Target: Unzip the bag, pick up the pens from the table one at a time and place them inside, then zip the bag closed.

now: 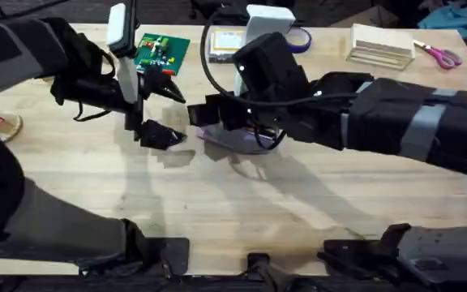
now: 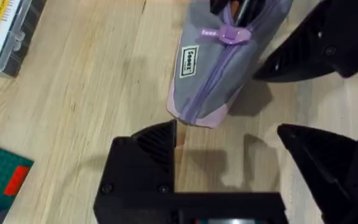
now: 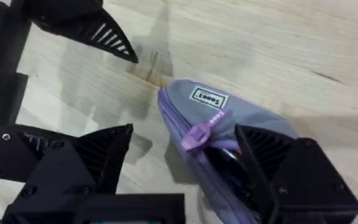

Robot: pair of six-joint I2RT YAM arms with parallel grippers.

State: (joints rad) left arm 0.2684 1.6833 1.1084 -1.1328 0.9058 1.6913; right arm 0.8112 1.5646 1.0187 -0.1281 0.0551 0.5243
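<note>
1. My left gripper [image 2: 229, 149] stands with its jaws open, empty, just beside the closed end of the bag [image 2: 222, 68]. My right gripper [image 3: 185, 168] also has its jaws spread, straddling the bag's open part; one finger [image 3: 278, 168] touches or overlaps the grey side, though I cannot tell whether it presses.
2. The bag lies on the table [image 1: 298, 195] near its middle, between my two grippers. Its zipper pull [image 3: 199, 130] sits partway along the track, with dark contents visible in the gap behind it.
3. Judged step: zipping closed. I should pin the closed end with the left jaws, then pinch the small lilac pull squarely with the right and draw it straight along the track, keeping the fabric taut so the pouch does not slide or bunch.
</note>
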